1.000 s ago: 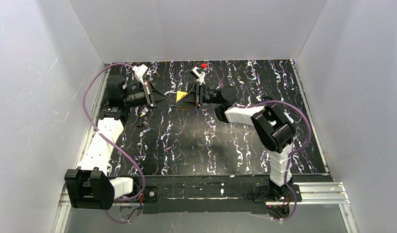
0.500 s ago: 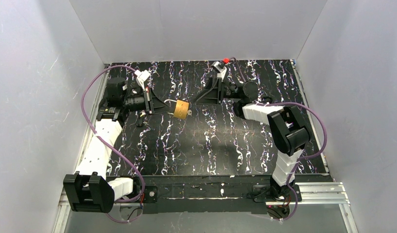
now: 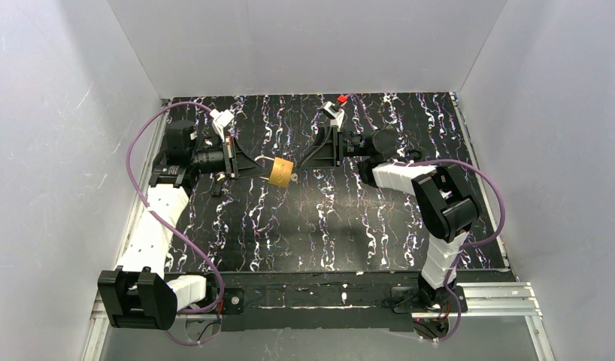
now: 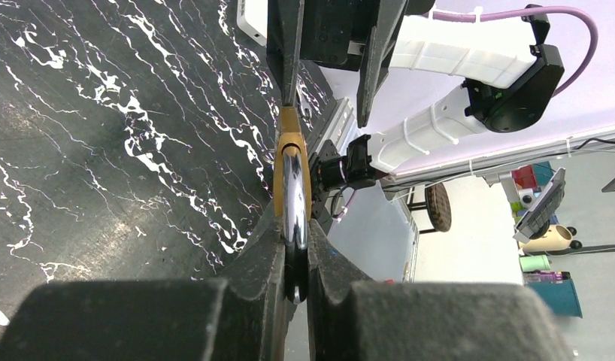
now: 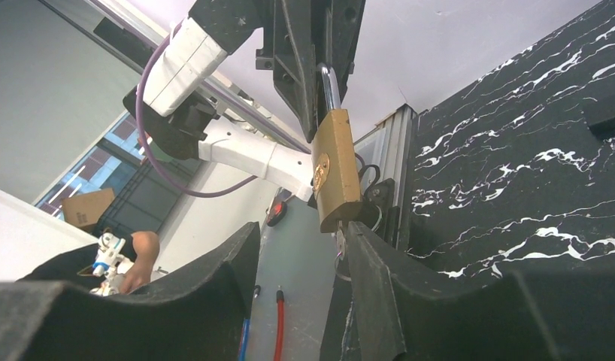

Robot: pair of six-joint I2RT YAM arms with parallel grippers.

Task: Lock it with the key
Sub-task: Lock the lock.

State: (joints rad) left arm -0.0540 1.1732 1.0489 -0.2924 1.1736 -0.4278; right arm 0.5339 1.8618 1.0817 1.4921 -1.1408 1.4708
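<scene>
Top external view: the left gripper [image 3: 256, 164] is clenched on the silver shackle [image 4: 293, 195] of the lock [image 3: 281, 171], holding it above the table [image 3: 289, 233]. A second ago both grippers met at the lock. Now the right gripper [image 3: 307, 157] has let go and sits just beside it, jaws parted and empty. We judge the key step is either paused or done, but can't tell which. Right wrist view: the brass body hangs just beyond the fingers [image 5: 214, 278], touching neither. The key is too small to confirm.
</scene>
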